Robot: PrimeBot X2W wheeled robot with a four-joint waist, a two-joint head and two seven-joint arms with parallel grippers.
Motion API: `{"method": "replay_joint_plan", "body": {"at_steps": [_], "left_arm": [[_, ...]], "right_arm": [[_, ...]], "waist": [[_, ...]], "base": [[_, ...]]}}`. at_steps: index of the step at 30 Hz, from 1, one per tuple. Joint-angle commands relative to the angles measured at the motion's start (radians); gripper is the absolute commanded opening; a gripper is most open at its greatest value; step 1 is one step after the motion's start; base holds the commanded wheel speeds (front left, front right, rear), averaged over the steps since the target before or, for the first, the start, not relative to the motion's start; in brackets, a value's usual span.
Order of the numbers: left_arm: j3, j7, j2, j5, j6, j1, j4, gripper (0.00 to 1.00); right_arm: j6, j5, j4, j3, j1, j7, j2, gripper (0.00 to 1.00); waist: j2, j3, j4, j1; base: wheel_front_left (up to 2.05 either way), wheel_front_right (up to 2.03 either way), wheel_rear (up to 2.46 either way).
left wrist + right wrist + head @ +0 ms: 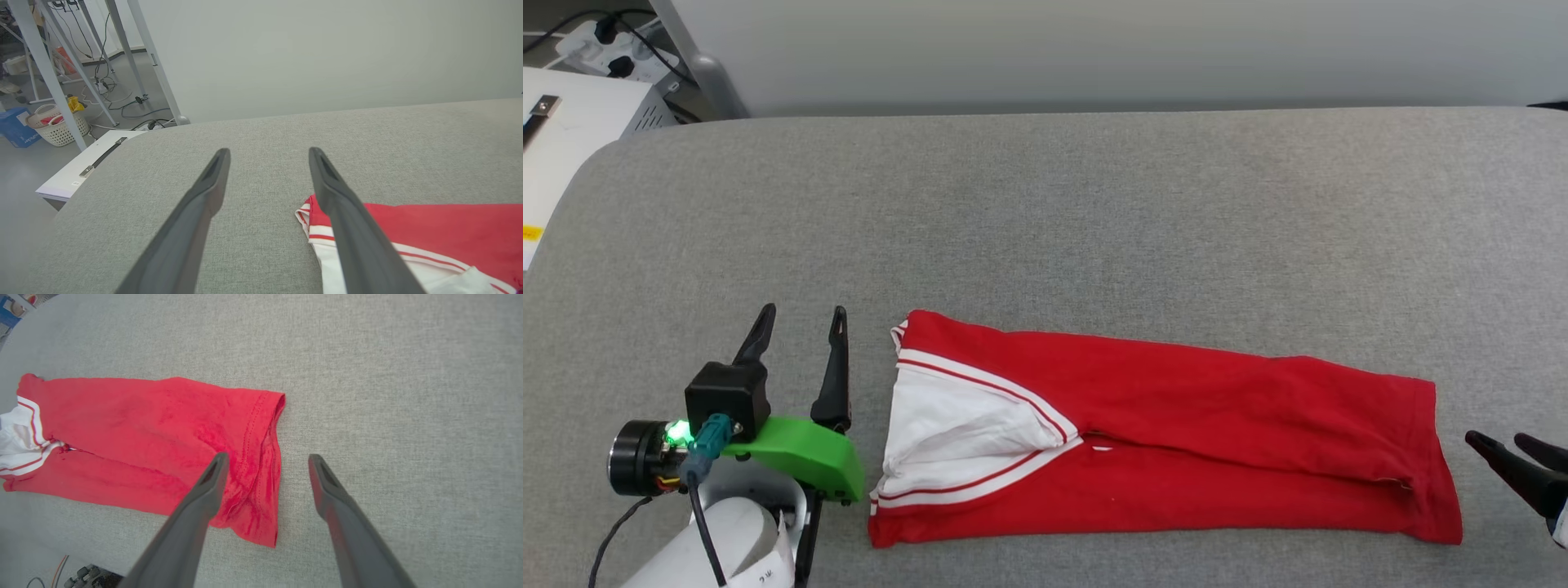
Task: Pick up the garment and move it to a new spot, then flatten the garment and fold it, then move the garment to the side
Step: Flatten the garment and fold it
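Print on the blue box (pixel 16 128) on the floor and marks on the white tag (pixel 766 573) by the L arm are too small to read. The garment (pixel 1176 408) is folded lengthwise into a long red band, w/ a white sleeve and red-white stripe trim at its L end and a stitched hem at its R end. It lies flat on the grey cloth surface (pixel 1045 204) toward the front. L gripper (pixel 800 317) is just beside the sleeve end and R gripper (pixel 1494 438) just beside the hem end, both w/ fingers spread, holding nothing.

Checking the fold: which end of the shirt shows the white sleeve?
The shirt end beside the left hand; the other end, by the right hand, is plain red hem.
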Motion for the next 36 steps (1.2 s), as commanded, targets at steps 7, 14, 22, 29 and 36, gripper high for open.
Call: {"method": "replay_joint_plan", "body": {"at_steps": [7, 14, 22, 29, 36], "left_arm": [[0.194, -0.006, -0.126, 0.204, -0.032, 0.103, -0.022, 1.0], [0.33, -0.006, -0.239, 0.347, -0.107, 0.153, -0.026, 1.0], [0.434, -0.006, -0.365, 0.481, -0.187, 0.196, -0.018, 1.0], [0.499, -0.006, -0.448, 0.562, -0.242, 0.234, -0.018, 1.0], [0.539, -0.006, -0.49, 0.623, -0.297, 0.255, -0.014, 1.0]], "right_arm": [[-0.001, 0.02, 0.121, 0.023, -0.082, 0.068, 0.04, 1.0], [-0.001, 0.016, 0.222, 0.099, -0.152, 0.096, 0.071, 1.0], [-0.001, 0.054, 0.238, 0.202, -0.173, 0.076, 0.129, 1.0], [-0.001, 0.058, 0.241, 0.275, -0.188, 0.04, 0.12, 0.82], [-0.001, 0.059, 0.289, 0.311, -0.204, -0.009, 0.074, 0.0]], "waist": [[0.0, 0.055, 0.038, 0.0], [0.0, 0.098, 0.068, 0.0], [0.0, 0.104, 0.082, 0.0], [0.0, 0.088, 0.076, 0.0], [0.0, 0.064, 0.075, 0.0]], "base": [[0.0, 0.0, 0.0], [0.0, 0.0, 0.0], [0.0, 0.0, 0.0], [0.0, 0.0, 0.0], [0.0, 0.0, 0.0]]}}
